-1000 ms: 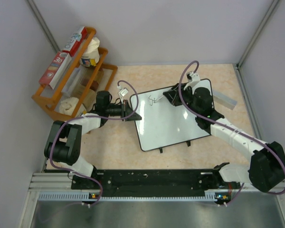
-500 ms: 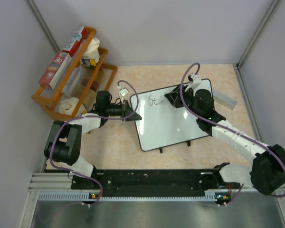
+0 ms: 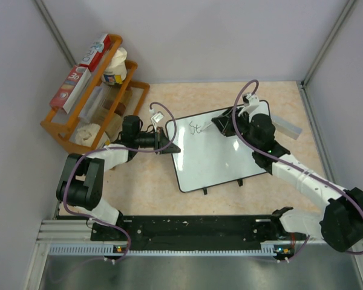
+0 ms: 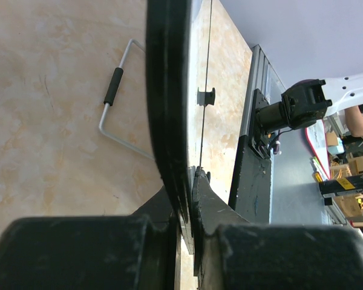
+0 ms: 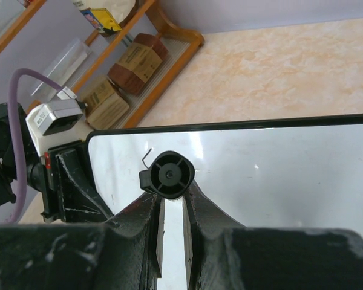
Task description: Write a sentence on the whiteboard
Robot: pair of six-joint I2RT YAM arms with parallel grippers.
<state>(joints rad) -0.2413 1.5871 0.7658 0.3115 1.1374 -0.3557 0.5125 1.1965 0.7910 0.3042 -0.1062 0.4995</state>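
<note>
The whiteboard [image 3: 212, 157] lies tilted on the table, white with a thin black rim. My left gripper [image 3: 169, 145] is shut on its left edge; in the left wrist view the rim [image 4: 168, 90] runs edge-on between the jaws of this gripper [image 4: 190, 184]. My right gripper [image 3: 221, 121] is over the board's far part, shut on a black marker [image 5: 168, 174] that points down at the whiteboard [image 5: 278, 175]. Of the sentence, only a short start like "St" [image 3: 196, 127] shows near the top left. A thin stroke [image 5: 146, 156] shows beside the marker.
An orange wooden rack [image 3: 50, 125] with boxes and bags stands at the back left. A small grey flat bar [image 3: 286, 126] lies beyond the board's right corner. A wire stand [image 4: 112, 87] lies under the board. The black base rail [image 3: 193, 229] runs along the near edge.
My right gripper has moved a little to the right along the board's top with the marker, and the written marks have grown to "St". The left arm has not moved.
</note>
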